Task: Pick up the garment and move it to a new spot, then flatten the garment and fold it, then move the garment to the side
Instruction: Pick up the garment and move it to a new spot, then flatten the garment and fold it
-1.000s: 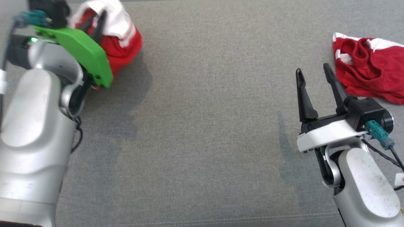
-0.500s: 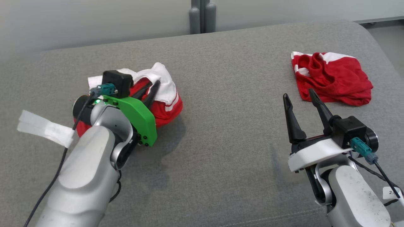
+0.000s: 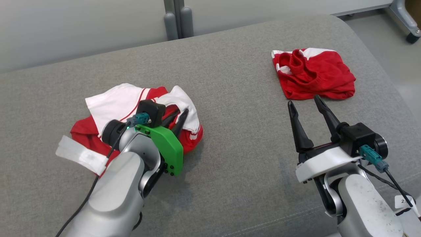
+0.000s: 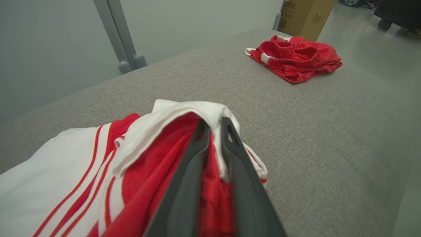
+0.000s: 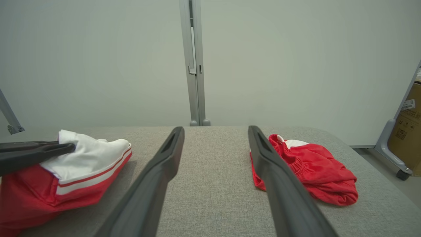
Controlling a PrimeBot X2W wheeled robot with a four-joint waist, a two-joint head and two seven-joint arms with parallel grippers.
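Bare robotics lab or test room. A wide grey fabric-covered platform [image 3: 230, 82] stands before plain pale partition panels [image 5: 98, 65] joined by a grey metal post [image 5: 194, 65]. At the far right, a cardboard box [image 4: 304, 16] and a wheeled frame leg [image 5: 385, 136] stand on a smooth grey floor [image 3: 378, 36].

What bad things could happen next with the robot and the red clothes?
1. The left fingers pinch just a small fold of the crumpled shirt, so it might slip out when lifted, or come up bunched and be hard to flatten.
2. The open right fingers hover close to the shorts, which lie near the cushion's edge; a careless move forward might snag them or push them off.
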